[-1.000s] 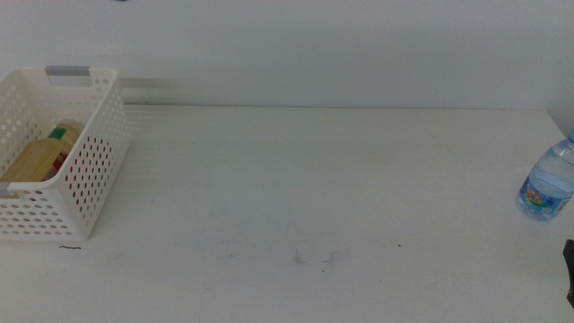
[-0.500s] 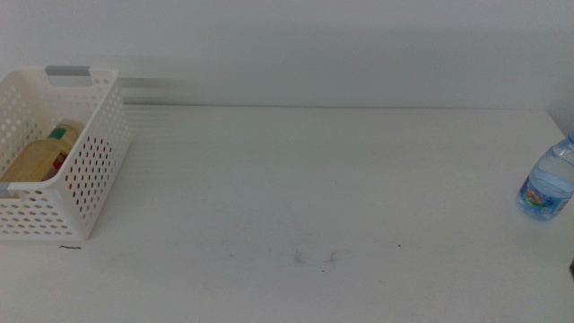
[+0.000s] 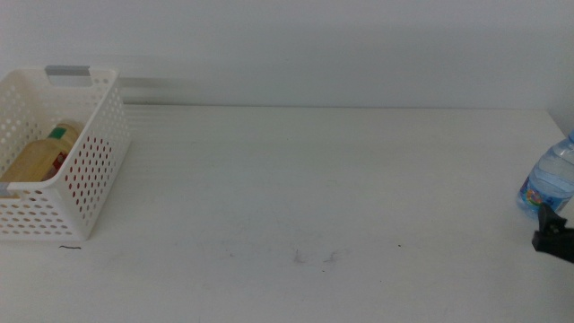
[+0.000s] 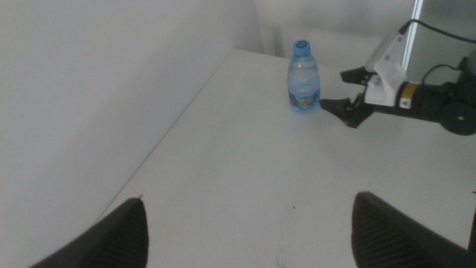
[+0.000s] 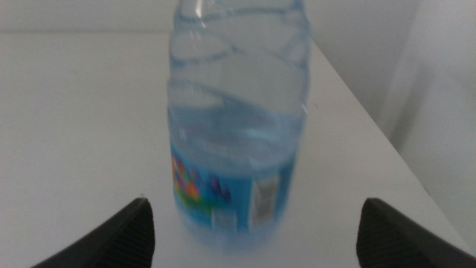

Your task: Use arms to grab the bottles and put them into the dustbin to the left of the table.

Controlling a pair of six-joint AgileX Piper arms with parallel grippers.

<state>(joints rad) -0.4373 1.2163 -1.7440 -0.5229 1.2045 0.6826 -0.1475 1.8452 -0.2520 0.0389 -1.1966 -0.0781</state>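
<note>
A small clear water bottle point(image 3: 546, 184) with a blue cap and blue label stands upright at the table's point(image 3: 305, 188) far right edge. My right gripper point(image 3: 552, 235) is open just in front of it, low over the table. The right wrist view shows the water bottle point(image 5: 238, 126) close up, facing the wide gap of the right gripper point(image 5: 254, 216). In the left wrist view the water bottle point(image 4: 303, 77) stands just beyond the tips of the right gripper point(image 4: 343, 93). A yellow tea bottle point(image 3: 40, 157) lies in the white dustbin point(image 3: 94, 170) at the left. My left gripper point(image 4: 249, 234) waits open, out of the middle view.
Small dark scuff marks point(image 3: 314, 257) dot the front middle of the table. A white wall runs along the table's back edge. The water bottle stands close to the table's right edge.
The right gripper's dark tip has come up from the bottom right corner of the middle view and now sits just below the water bottle. The bottle and dustbin have not moved.
</note>
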